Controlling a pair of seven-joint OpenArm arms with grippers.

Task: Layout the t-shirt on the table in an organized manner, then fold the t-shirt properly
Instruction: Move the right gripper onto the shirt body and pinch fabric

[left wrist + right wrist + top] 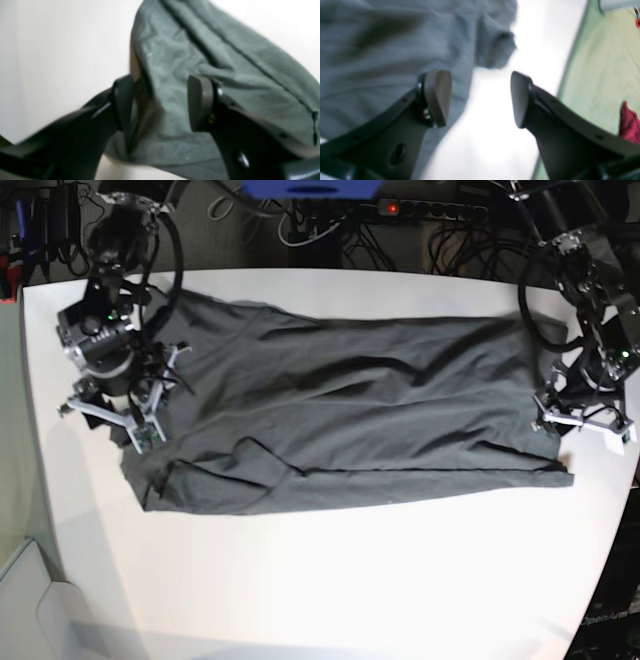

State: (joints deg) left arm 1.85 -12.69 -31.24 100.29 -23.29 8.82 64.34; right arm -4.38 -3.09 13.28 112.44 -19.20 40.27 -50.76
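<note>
The left hand (160, 102) stands open, its pads above the edge of the t-shirt (350, 420). The right hand (480, 98) is open too, above the sleeve end. The shirt lies spread lengthwise across the tabletop (330, 590), nearer the far edge.

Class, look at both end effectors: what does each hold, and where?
Neither holds anything. Left end effector is open above the t-shirt's edge; right end effector is open beside it.
</note>
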